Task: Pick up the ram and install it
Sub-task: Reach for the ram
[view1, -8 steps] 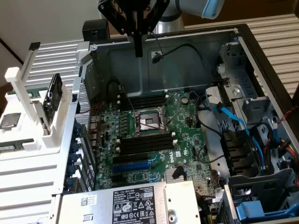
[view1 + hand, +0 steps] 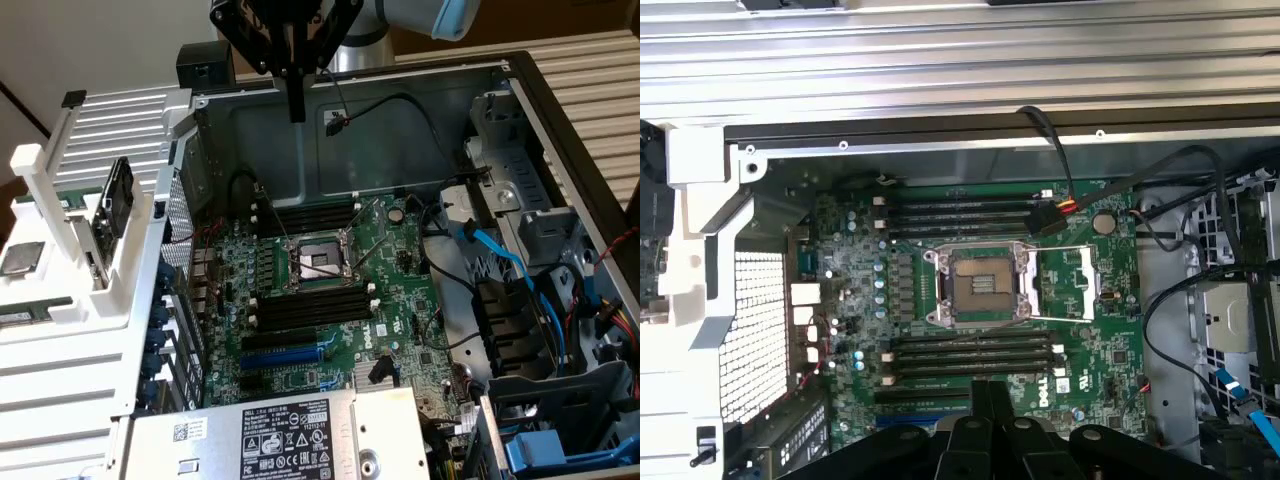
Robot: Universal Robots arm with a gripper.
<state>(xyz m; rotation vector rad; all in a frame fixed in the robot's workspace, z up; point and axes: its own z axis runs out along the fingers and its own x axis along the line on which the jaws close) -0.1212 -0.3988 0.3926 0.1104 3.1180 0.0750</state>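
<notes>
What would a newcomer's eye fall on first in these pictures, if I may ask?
First the green motherboard lying in the open computer case, its shiny processor socket in the middle between rows of black memory slots. Next the black gripper hanging over the case, and the white rack on the exterior view's left.

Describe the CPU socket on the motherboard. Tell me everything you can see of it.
The CPU socket is a square frame of silvery metal around a dark, brownish centre, with bright fittings at its corners and thin metal lever arms along its sides. No cooler sits over it. It lies flat near the middle of the green motherboard inside the open case, between two banks of black memory slots, one bank on either side. Nothing rests on it.
</notes>
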